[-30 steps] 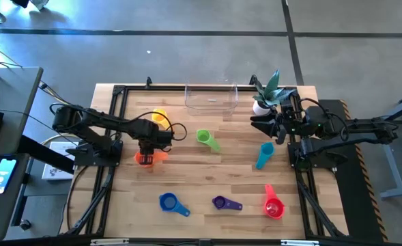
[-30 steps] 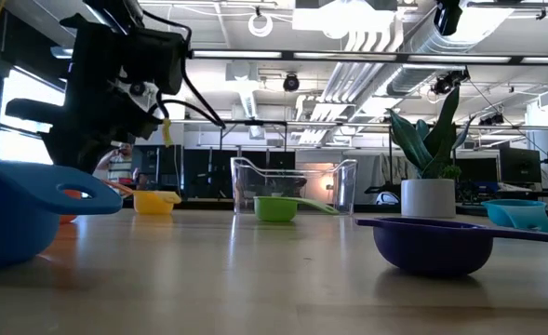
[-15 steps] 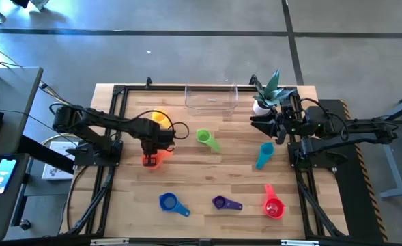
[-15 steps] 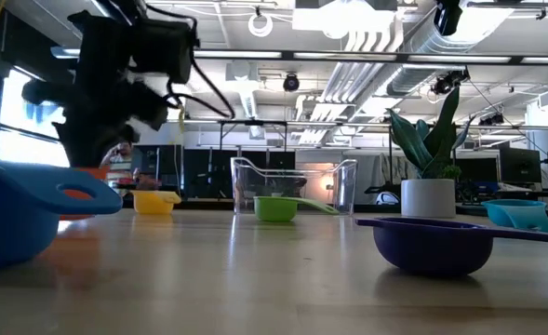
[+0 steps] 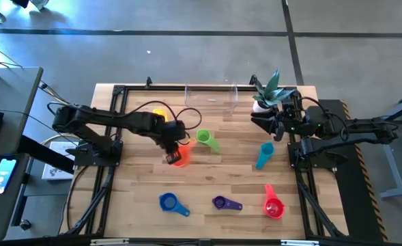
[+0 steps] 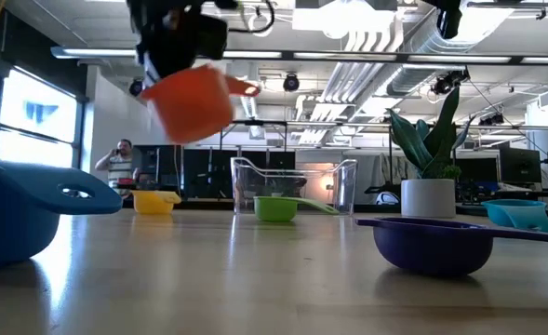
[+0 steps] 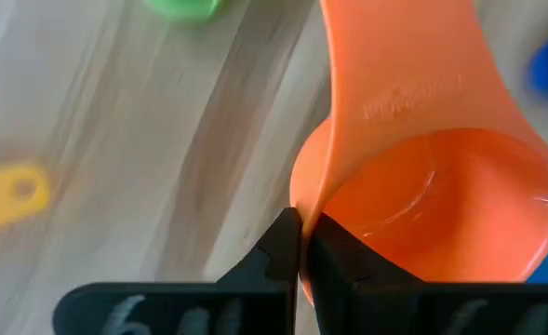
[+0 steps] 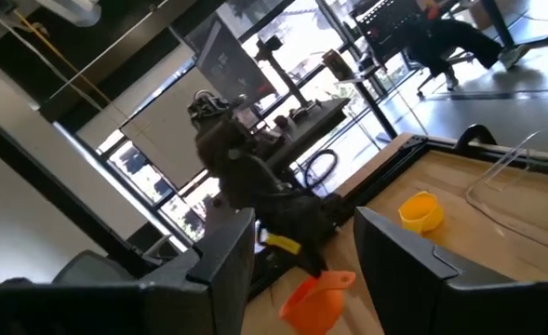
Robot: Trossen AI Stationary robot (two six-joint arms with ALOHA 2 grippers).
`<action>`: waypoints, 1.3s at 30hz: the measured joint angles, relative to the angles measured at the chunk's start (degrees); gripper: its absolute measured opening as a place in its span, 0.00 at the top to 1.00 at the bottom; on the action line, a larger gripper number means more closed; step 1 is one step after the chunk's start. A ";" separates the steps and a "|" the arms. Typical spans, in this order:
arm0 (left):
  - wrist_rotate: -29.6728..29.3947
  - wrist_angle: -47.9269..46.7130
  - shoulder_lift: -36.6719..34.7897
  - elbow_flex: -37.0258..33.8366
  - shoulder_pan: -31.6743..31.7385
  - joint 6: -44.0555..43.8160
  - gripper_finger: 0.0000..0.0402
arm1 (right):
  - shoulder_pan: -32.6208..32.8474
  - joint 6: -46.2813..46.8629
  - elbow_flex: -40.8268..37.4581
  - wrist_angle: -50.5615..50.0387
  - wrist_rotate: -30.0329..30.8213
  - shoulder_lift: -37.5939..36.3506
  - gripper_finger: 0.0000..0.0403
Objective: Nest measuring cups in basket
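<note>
My left gripper (image 5: 173, 154) hangs over the table's middle left, shut on the orange cup (image 5: 181, 158), which also shows high up in the low view (image 6: 191, 102). The green cup (image 5: 206, 139) rests on the table just right of it, and the yellow cup (image 5: 158, 113) sits behind it. The blue (image 5: 170, 203), purple (image 5: 222, 202) and red (image 5: 273, 205) cups lie along the near side, the light blue one (image 5: 264, 154) to the right. The clear basket (image 5: 211, 97) stands at the far edge. My right gripper (image 8: 301, 270) waits open at the far right. My left gripper pinches the orange cup's bowl wall at the rim (image 7: 303, 212), one finger (image 7: 340, 256) inside the bowl and the other outside. The fingers come from above, pointing down. The cup is lifted clear of the table, slightly tilted, its handle (image 6: 246, 88) sticking out sideways.
A white pot with a green plant (image 5: 262, 106) stands at the far right corner beside my right gripper. Black frame rails run along the table's left and right sides. Bare wood lies between the green cup and the near row of cups. A person stands far off in the room.
My left gripper has risen and moved toward the table's right, toward the green cup. The orange cup, which sat on the table at the left a second ago, is now lifted clear and carried along.
</note>
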 joint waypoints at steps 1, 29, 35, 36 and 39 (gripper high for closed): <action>0.00 1.60 0.00 0.41 -0.29 -0.87 0.99 | 0.00 0.00 0.00 -0.01 0.42 -0.01 0.56; 1.87 13.83 17.13 0.78 -7.34 2.27 0.99 | 0.00 9.00 0.00 -0.97 -0.88 6.54 0.56; 1.63 10.47 18.16 0.79 -7.30 3.26 0.99 | 0.00 9.01 0.00 -0.95 -2.95 8.32 0.56; 1.37 10.07 18.07 0.80 -7.30 3.33 0.99 | 0.01 9.01 0.00 -0.94 -3.18 8.60 0.56; 1.37 10.03 18.10 0.80 -7.30 3.30 0.99 | 0.00 9.01 0.00 -1.16 -3.73 9.10 0.56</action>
